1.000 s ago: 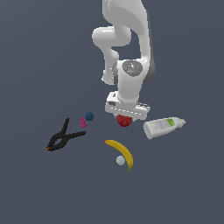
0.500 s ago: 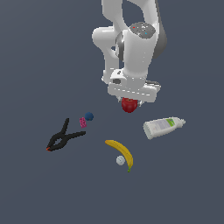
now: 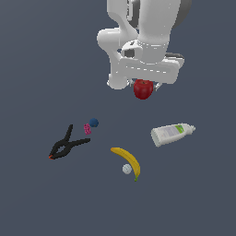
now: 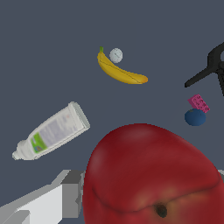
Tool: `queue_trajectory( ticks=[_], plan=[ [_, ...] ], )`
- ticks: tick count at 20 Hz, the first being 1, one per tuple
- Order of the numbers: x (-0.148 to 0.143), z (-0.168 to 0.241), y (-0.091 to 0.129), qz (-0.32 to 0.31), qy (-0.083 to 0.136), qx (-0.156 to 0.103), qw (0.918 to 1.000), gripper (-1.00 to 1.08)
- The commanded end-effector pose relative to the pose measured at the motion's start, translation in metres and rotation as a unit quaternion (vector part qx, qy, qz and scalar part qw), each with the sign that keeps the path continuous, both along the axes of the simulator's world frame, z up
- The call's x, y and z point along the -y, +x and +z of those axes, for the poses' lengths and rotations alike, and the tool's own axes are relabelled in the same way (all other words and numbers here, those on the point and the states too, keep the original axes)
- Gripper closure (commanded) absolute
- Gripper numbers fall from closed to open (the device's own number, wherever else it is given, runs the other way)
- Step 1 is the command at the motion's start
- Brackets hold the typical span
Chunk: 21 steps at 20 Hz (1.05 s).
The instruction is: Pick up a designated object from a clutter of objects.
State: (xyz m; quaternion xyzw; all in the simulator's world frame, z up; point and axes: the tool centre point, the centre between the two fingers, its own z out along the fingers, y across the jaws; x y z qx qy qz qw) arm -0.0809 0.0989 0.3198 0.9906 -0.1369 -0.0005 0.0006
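The red apple (image 3: 143, 89) hangs in my gripper (image 3: 144, 87), lifted well above the grey surface; the fingers are mostly hidden behind the white hand. In the wrist view the apple (image 4: 151, 175) fills the near field, with one grey finger (image 4: 70, 192) beside it. Below lie the rest of the clutter: the yellow banana (image 3: 127, 160), the tiny white ball (image 3: 126, 169) touching it, the white bottle with green label (image 3: 171, 133) on its side, the black spring clamp (image 3: 66, 144), the small blue ball (image 3: 94, 122) and the pink cube (image 3: 87, 128).
The clutter also shows in the wrist view: banana (image 4: 120, 72), white ball (image 4: 116, 55), bottle (image 4: 52, 131), blue ball (image 4: 195, 117), pink cube (image 4: 199, 103), clamp (image 4: 210, 70). The surface is plain dark grey with no edges in view.
My gripper has risen with the apple in it, from just above the surface to well above the clutter. The other objects have not moved.
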Motion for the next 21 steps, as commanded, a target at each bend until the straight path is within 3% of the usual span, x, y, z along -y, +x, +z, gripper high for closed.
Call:
queue_trajectory(
  ticks=[1, 11, 21],
  plan=[
    [-0.004, 0.026, -0.005, 0.000, 0.000, 0.001, 1.0000, 1.08],
    [-0.017, 0.096, -0.016, 0.000, 0.000, 0.001, 1.0000, 1.08],
    [-0.021, 0.118, -0.017, 0.000, 0.000, 0.001, 1.0000, 1.08]
  ],
)
